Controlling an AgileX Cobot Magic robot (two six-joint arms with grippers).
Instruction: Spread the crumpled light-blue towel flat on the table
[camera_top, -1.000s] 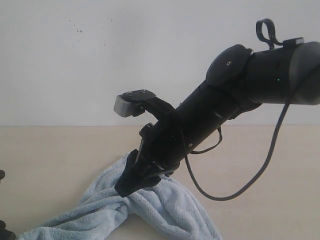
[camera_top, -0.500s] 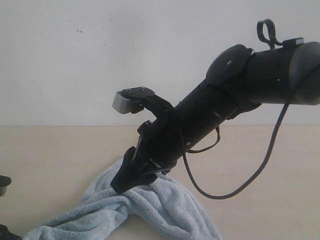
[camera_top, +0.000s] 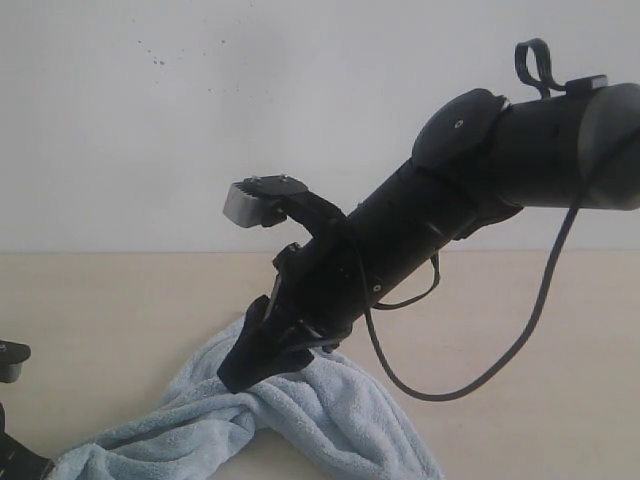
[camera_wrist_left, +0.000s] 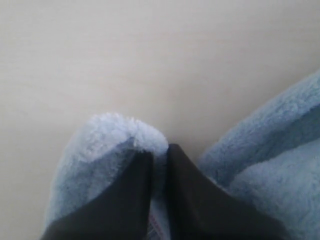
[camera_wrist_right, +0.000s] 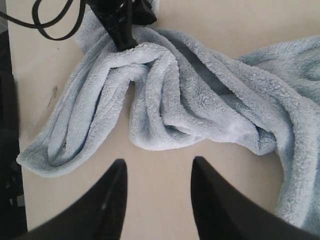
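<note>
- Since a second ago the left gripper (camera_wrist_left: 159, 150) has closed; its fingers now pinch a fold of the towel (camera_wrist_left: 105, 140), which lies bunched on the table (camera_wrist_right: 240, 25).
- Right gripper (camera_wrist_right: 158, 161) gapes empty, with the towel just ahead.

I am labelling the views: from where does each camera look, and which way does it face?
Exterior: low over the table, facing the white wall; one black arm hovers above the towel, and part of the left arm shows at the left edge.
Left wrist: over the left tool, shut on a towel fold.
Right wrist: behind the open right tool, facing the towel.
Shared: exterior and right wrist both show the left arm.
</note>
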